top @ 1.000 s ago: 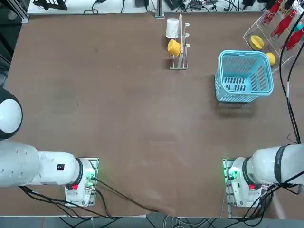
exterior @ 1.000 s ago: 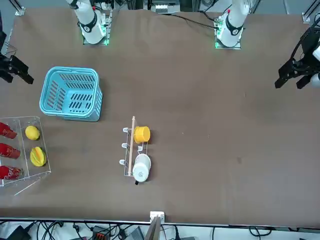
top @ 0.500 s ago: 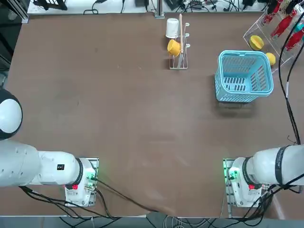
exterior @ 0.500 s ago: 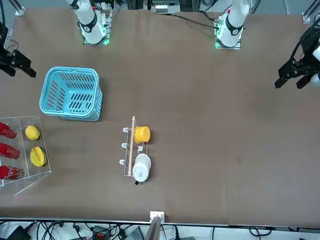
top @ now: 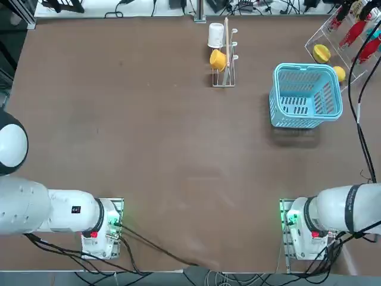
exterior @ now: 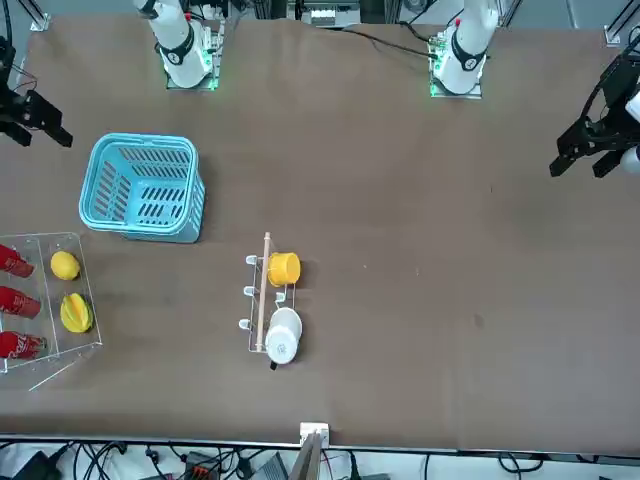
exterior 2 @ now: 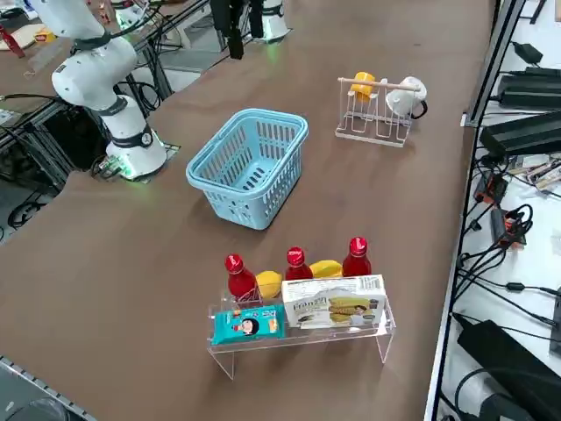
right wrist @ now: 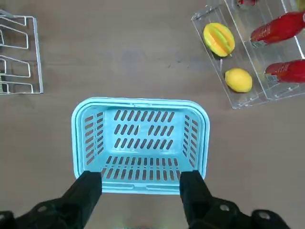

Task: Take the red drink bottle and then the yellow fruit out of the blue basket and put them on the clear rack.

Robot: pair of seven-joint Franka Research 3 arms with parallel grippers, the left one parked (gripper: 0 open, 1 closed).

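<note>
The blue basket [top: 306, 67] [exterior: 140, 141] [exterior 2: 254, 118] [right wrist: 140, 102] stands with nothing in it. On the clear rack [exterior 2: 379, 331] [exterior: 62, 350] at the table's far right corner stand three red drink bottles [exterior 2: 237, 277] [right wrist: 277, 28]; I cannot tell them apart. The small yellow fruit [right wrist: 238, 79] [exterior: 65, 265] [exterior 2: 269, 283] [top: 339, 73] lies on the rack beside them. My right gripper [right wrist: 140, 191] [exterior: 40, 128] [exterior 2: 232, 39] hangs open and empty above the basket's near side, toward the robot's base.
A larger yellow fruit with an orange tint [right wrist: 218, 39] [exterior: 75, 312] and two snack boxes [exterior 2: 333, 309] share the rack. A thin-post stand [top: 224, 56] [exterior: 264, 300] with a yellow cup and a white cup stands left of the basket. Cables hang at the table's right edge.
My right gripper has barely moved, still open. Basket, rack and the things on it have not moved.
</note>
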